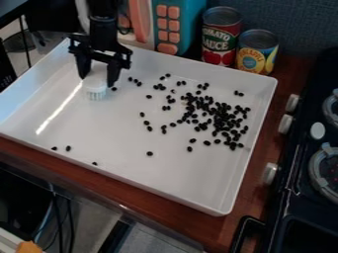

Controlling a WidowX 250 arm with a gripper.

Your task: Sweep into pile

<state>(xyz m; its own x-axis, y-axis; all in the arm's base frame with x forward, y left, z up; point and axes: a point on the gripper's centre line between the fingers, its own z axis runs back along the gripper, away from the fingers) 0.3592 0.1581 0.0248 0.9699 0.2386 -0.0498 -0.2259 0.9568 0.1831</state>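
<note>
1. I read this as mid-sweep: most of the black beans (224, 119) lie in a loose cluster at 3 o'clock on the white tray (99, 136), with stragglers scattered towards 12, 6 and 8 o'clock.
2. My gripper (98, 78) is at about 11 o'clock, its fingers closed around a white brush (96, 92), bristles downward. One bean sits just beside the bristles, on their 3 o'clock side.
3. Next, I judge, I should get the brush behind the strays and push towards 3 o'clock; the pair at 8 o'clock and the one near 7 need a separate pass. Too quick a stroke could roll beans past the cluster or against the wall.
4. The brush's upper part is partly hidden by the fingers, and I can't tell whether the bristles touch the tray floor.
5. Beans crowd together in the cluster, so I can't count them. The arm is cut off by the top edge, and the stove (317, 131) by the edge at 3 o'clock.
</note>
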